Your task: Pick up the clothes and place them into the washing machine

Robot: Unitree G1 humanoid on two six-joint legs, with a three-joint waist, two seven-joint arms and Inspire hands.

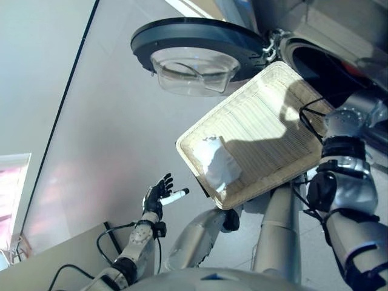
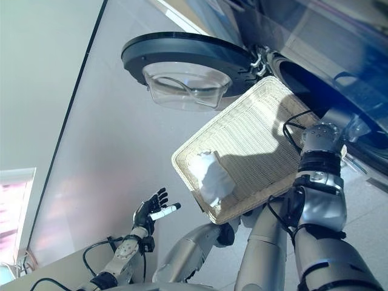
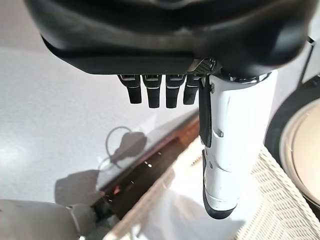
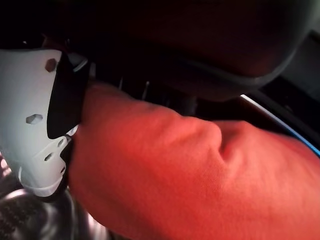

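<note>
Red cloth (image 4: pixel 200 170): pinched against the right hand (image 4: pixel 45 115), thumb and fingers curled round it, at the washing machine (image 2: pixel 315 79) opening. Left hand (image 1: pixel 159 195): fingers straight, empty, well away. White cloth (image 1: pixel 219 162): in the basket (image 1: pixel 273 103) beside the washing machine.

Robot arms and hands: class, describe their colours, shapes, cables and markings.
Both arms are silver-grey rounded shells with black bands and black cables looped at the wrists. The left hand is dark, with a white thumb cover. The right hand is dark too, its white thumb cover dotted with small holes.
</note>
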